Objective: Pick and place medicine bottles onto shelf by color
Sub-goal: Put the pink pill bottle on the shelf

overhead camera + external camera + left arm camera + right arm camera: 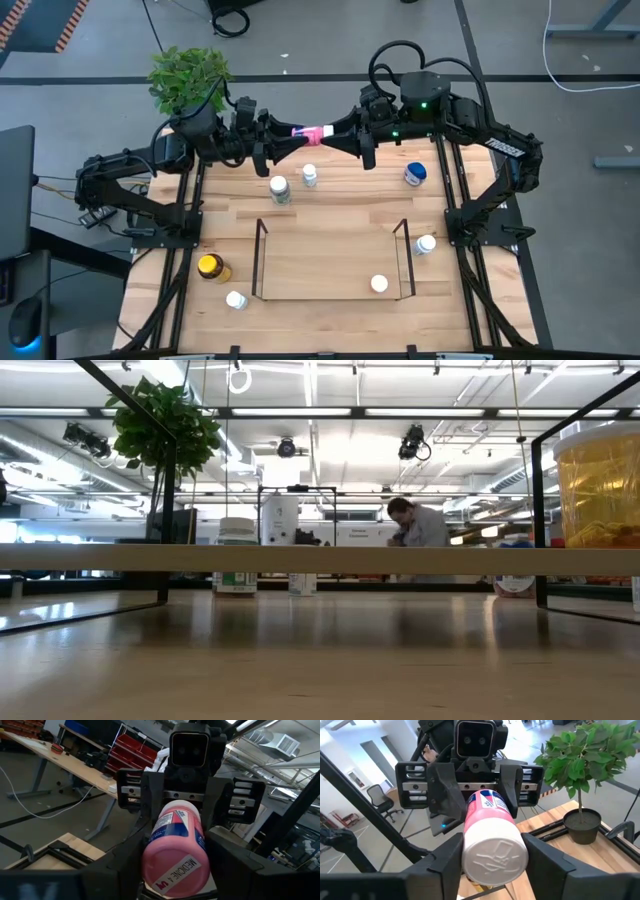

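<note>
Mid-air over far tabletop edge (330,215): pink bottle (311,132) gripped at both ends, left hand (290,139) on one, right hand (333,131) on other. Shelf (333,262) near front.

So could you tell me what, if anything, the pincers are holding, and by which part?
Both flank the pink bottle in mid-air: left pincer at its base end, right pincer at its white-capped end. Whose grip bears it cannot be told.
</note>
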You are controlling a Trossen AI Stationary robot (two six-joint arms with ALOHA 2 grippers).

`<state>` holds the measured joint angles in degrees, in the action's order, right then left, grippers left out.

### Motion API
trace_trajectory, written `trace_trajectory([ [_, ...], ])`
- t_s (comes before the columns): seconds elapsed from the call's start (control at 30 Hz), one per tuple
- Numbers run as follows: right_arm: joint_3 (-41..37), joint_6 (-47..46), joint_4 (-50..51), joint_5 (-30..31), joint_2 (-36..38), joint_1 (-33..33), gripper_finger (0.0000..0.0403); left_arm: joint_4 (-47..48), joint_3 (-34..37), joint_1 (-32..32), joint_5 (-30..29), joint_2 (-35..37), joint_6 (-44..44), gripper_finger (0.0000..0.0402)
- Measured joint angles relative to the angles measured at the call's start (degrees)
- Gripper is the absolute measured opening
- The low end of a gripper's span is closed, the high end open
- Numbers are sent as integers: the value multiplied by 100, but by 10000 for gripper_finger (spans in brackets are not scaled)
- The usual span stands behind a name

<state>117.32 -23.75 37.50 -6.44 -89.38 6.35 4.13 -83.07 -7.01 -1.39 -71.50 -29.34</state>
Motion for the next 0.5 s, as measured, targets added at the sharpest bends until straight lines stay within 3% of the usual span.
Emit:
trace_trajectory([
  [0.3, 0, 47, 160, 20, 0, 4, 190, 614, 2, -67, 13, 122, 313, 224],
  [0.5, 1, 236, 1258, 45, -35, -17, 191, 1412, -4, -390, -4, 647, 582, 222],
])
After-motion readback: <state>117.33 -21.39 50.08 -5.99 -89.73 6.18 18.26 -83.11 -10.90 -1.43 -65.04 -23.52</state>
